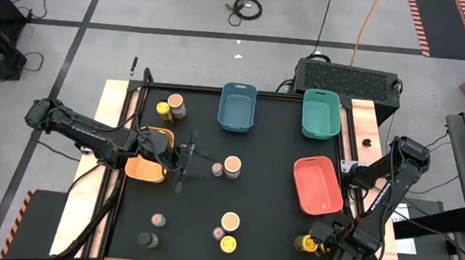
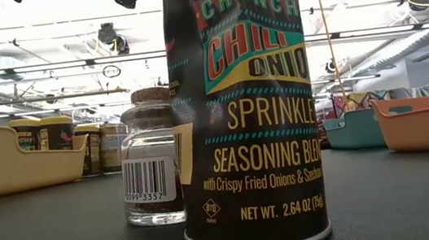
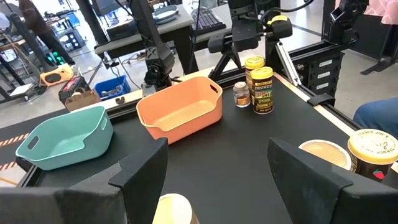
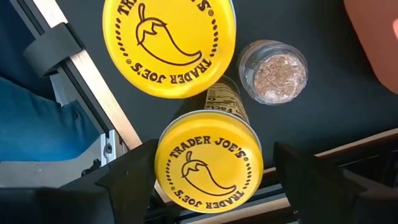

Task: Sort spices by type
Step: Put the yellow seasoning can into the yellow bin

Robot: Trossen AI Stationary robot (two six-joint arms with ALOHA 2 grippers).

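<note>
While jars lie scattered across the black table (image 1: pixel 266 232), the right gripper (image 4: pixel 208 177) hangs spread directly over a yellow-lidded jar (image 4: pixel 208 163) near the red bin (image 1: pixel 318 185), apparently lining up a pick. The left gripper (image 1: pixel 182 161), also spread and empty, faces a peach-topped jar (image 1: pixel 232 166) further from that bin, likely its target.

Around my black worktop (image 1: pixel 262 232) I see grey floor (image 1: pixel 180 51) marked with dark tape lines and orange-black hazard stripes (image 1: pixel 419 24). Cables (image 1: pixel 246 6) lie coiled beyond the far edge. Overhead, bright ceiling lights (image 2: pixel 49 42) and pipes run.
</note>
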